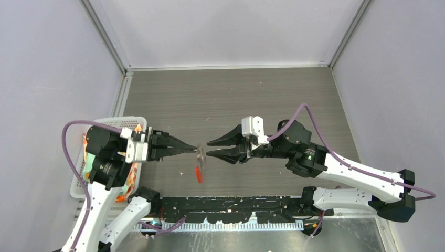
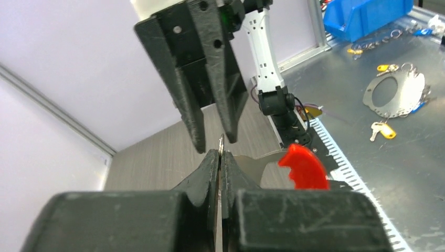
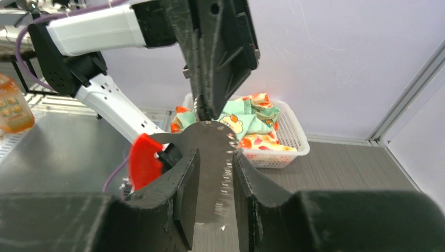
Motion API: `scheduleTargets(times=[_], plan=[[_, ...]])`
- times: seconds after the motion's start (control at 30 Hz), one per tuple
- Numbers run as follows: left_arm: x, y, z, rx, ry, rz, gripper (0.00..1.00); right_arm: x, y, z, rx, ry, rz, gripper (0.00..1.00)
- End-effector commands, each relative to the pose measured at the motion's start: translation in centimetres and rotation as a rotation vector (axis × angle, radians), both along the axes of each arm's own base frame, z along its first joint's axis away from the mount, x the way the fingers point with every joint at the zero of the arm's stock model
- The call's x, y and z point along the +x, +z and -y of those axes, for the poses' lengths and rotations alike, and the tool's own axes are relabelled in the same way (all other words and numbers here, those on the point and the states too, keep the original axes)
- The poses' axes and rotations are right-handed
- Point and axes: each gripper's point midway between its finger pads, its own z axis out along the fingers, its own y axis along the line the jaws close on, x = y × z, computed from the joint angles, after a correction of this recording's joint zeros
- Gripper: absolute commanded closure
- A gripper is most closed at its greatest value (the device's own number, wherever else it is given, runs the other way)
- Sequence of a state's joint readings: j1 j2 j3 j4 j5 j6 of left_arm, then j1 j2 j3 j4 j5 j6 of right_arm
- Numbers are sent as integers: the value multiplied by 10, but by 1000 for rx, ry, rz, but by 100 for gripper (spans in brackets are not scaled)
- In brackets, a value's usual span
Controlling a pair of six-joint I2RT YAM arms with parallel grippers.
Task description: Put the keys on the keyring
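The keyring (image 1: pixel 201 156) is a thin silver loop with a flat grey metal piece and a bright red curved strip (image 1: pixel 199 174) hanging below it. My left gripper (image 1: pixel 194 150) is shut on the loop, seen edge-on between its tips in the left wrist view (image 2: pixel 222 140), with the red strip (image 2: pixel 304 168) to the right. My right gripper (image 1: pixel 208 148) is partly open and faces the left one, its tips just beside the keyring. In the right wrist view the grey metal piece (image 3: pixel 210 139) shows between my partly open fingers (image 3: pixel 178 176), with the red strip (image 3: pixel 142 160) at left. The green-headed key and the red-and-white-tagged key are out of view.
A white basket (image 1: pixel 128 122) of patterned cloth stands behind the left arm and shows in the right wrist view (image 3: pixel 294 143). Off the table, a metal bench holds yellow-tagged keys (image 2: pixel 385 130), a metal plate with rings (image 2: pixel 399 92) and a blue bin (image 2: pixel 367 16).
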State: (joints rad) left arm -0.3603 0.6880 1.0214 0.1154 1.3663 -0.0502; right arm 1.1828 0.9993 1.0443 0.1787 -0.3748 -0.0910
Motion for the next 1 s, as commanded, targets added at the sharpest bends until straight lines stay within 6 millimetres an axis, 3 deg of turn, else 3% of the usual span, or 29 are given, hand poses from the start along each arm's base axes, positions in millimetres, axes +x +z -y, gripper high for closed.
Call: scheduleTargets(times=[0.0, 0.13, 0.33, 0.67, 0.97], plan=[[-7, -25, -4, 28, -17, 190, 100, 4, 18, 9, -27, -41, 66, 65], [6, -42, -6, 87, 49, 259, 100, 10, -2, 10, -169, -65, 109, 60], [31, -52, -10, 177, 164, 261, 100, 18, -17, 12, -309, -84, 162, 56], [30, -68, -19, 276, 207, 179, 100, 40, -34, -13, -426, -125, 231, 63], [32, -70, -18, 292, 209, 83, 100, 36, -34, -32, -438, -91, 258, 69]])
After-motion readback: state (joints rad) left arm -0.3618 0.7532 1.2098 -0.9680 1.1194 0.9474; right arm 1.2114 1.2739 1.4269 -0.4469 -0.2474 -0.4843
